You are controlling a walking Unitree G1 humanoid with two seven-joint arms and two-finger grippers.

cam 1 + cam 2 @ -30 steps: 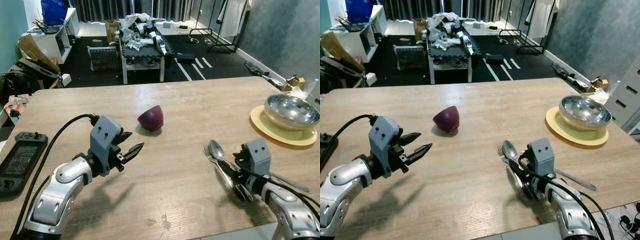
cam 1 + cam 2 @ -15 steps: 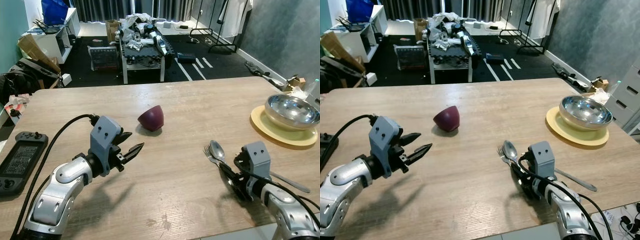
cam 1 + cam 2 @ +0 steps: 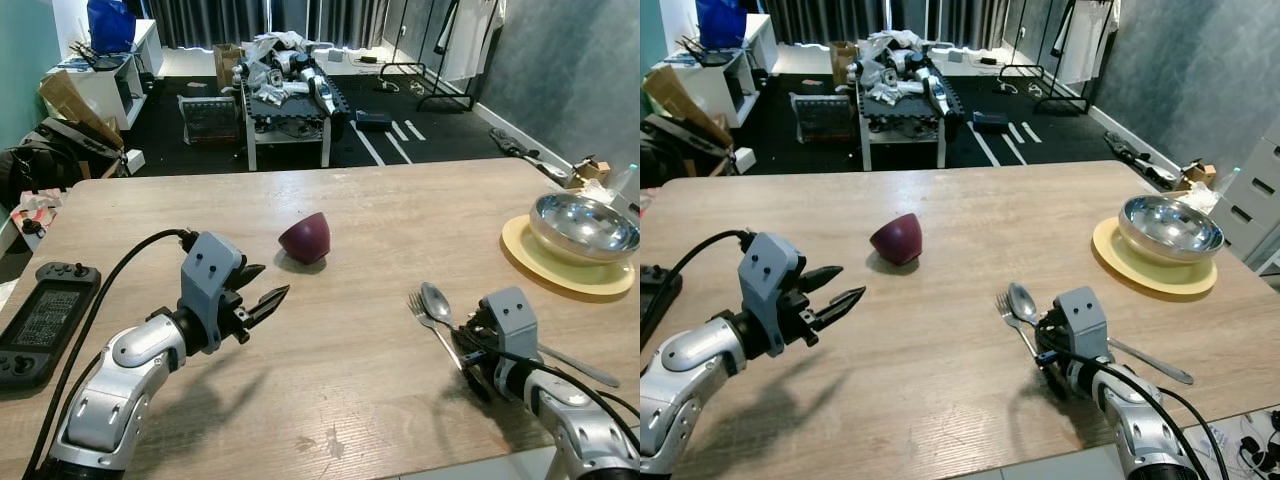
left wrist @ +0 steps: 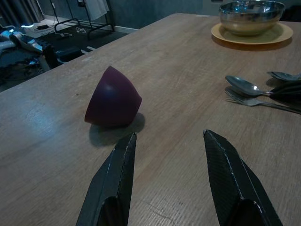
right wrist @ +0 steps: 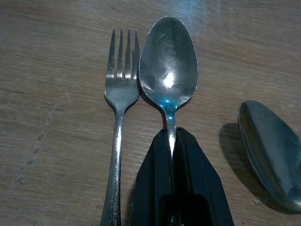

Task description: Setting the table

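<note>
While right gripper (image 5: 172, 143) pinches spoon (image 5: 168, 59) (handle hidden), fork (image 5: 119, 89) lies beside

Even, fairly bright indoor light falls on the wooden table (image 3: 400, 230), and the head views are sharp. The maroon bowl (image 4: 113, 99) throws a soft shadow beside itself. Glare glints on the spoon (image 5: 168, 61) and the steel bowl (image 3: 583, 222). Beyond the table the floor is dim.
</note>
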